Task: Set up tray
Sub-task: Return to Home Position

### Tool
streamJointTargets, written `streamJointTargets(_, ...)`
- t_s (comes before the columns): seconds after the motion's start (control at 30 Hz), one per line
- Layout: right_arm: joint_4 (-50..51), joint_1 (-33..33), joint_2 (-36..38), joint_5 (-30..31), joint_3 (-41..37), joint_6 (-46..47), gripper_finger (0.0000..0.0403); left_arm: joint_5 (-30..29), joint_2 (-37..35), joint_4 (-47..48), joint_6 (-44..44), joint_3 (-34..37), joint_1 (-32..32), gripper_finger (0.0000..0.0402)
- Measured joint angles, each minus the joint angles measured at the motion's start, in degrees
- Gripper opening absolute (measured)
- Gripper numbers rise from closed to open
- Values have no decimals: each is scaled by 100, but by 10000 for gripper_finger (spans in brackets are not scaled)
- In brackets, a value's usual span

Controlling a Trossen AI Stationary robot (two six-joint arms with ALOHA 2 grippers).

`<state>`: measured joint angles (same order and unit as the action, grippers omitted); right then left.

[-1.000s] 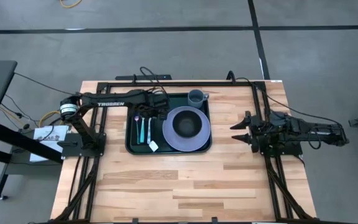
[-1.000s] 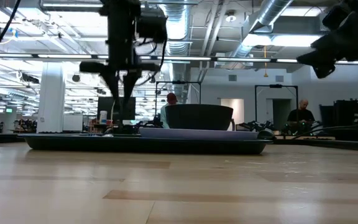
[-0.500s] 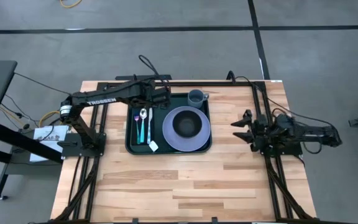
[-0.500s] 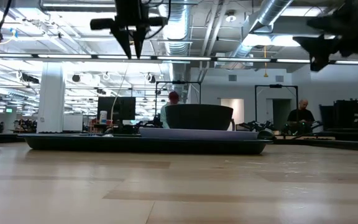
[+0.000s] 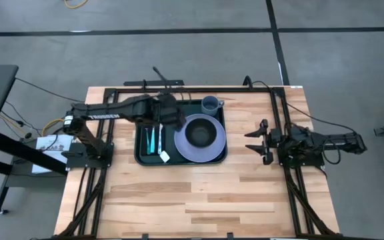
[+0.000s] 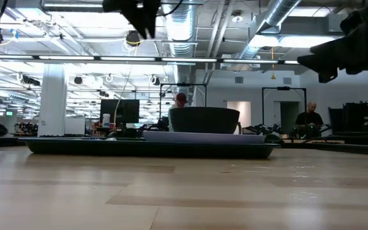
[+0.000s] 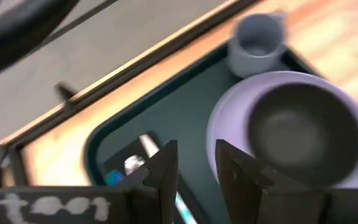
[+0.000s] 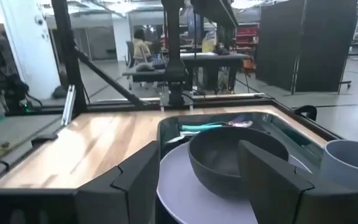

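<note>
- The tray (image 5: 140, 155) is lying flat on the table (image 5: 199, 200), just below centre in the high view. Its long side is running left to right.
- It is carrying a purple plate (image 5: 182, 148) with a dark bowl (image 5: 199, 133) on it in its right half. A grey cup (image 5: 211, 104) is standing at its upper right corner, and the cutlery (image 5: 151, 140) is lying in its left half (partly under the arm, so I cannot count the pieces).
- You are holding the left gripper (image 5: 177, 122) over the tray, between the cutlery and the plate, and well clear of both in the low view. Its fingers are standing slightly apart with nothing between them.
- The right gripper (image 5: 253, 141) is sitting at the centre right of the high view, off the tray's right edge and facing it. Its fingers are half open and empty.
- In my judgement the laying is done and the step in hand is the return to the rest pose.
- The next move is calling for a retreat of the left arm toward the left of the frame. Keep it high enough to pass over the cutlery and the tray rim. The right arm looks close to parked and needs little.
</note>
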<state>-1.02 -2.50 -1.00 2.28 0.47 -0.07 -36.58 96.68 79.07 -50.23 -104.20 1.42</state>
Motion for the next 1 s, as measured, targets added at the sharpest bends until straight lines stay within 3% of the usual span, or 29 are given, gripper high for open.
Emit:
streamJointTargets(0.13,0,39,-127,3,-2,-78,205,7,-40,-489,182,0,-369,96)
streamJointTargets(0.37,9,28,-165,-28,-4,589,205,192,-42,-966,538,38,-915,96)
streamJointTargets(0.53,11,28,-167,-28,-4,607,205,-725,-393,-544,297,486,-1516,96)
streamJointTargets(0.7,11,28,-162,-31,-6,609,205,-1489,-1571,-834,-433,2001,-2479,96)
streamJointTargets(0.8,11,28,-163,-31,-6,609,205,-1572,-2506,-1621,-228,3182,-3132,96)
streamJointTargets(0.9,13,28,-163,-31,-6,609,205,-1256,-3493,-2724,470,4262,-3692,96)
streamJointTargets(1.0,13,28,-163,-31,-9,609,205,-498,-4453,-3798,1243,5109,-4125,96)
